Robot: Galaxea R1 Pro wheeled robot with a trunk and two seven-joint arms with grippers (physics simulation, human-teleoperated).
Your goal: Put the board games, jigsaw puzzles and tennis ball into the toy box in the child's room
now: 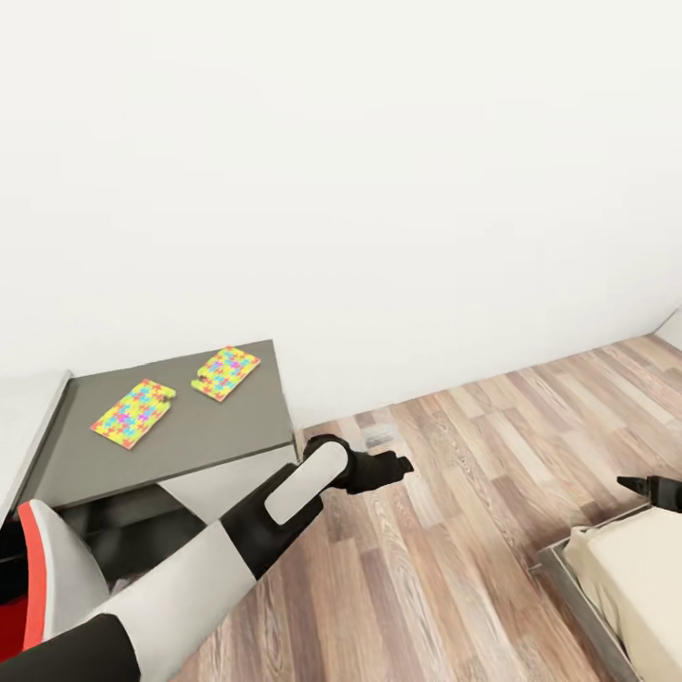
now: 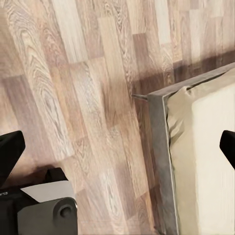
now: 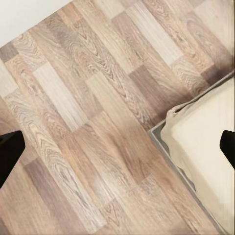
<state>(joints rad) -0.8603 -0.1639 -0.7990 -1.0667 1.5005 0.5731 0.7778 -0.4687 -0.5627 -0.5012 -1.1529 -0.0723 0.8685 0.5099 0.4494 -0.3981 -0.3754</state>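
Two jigsaw puzzles lie flat on the dark grey table [image 1: 189, 445]: one [image 1: 134, 413] nearer the left, the other [image 1: 225, 372] toward the wall. My left gripper [image 1: 393, 466] hangs over the wooden floor, right of the table, open and holding nothing [image 2: 117, 152]. My right gripper [image 1: 646, 487] is at the far right, above the bed corner [image 1: 630, 568], also open with nothing in it [image 3: 117, 149]. Both wrist views look down on the cream mattress [image 2: 205, 161] [image 3: 205, 142] and its grey frame. The board games, tennis ball and toy box are out of view.
A bare white wall [image 1: 379, 189] runs behind the table and the floor. The pale grey-white desk top [image 1: 24, 417] joins the dark top at the far left. Wooden floor [image 1: 455, 549] stretches between the table and the bed. Part of my base [image 2: 44, 210] appears in the left wrist view.
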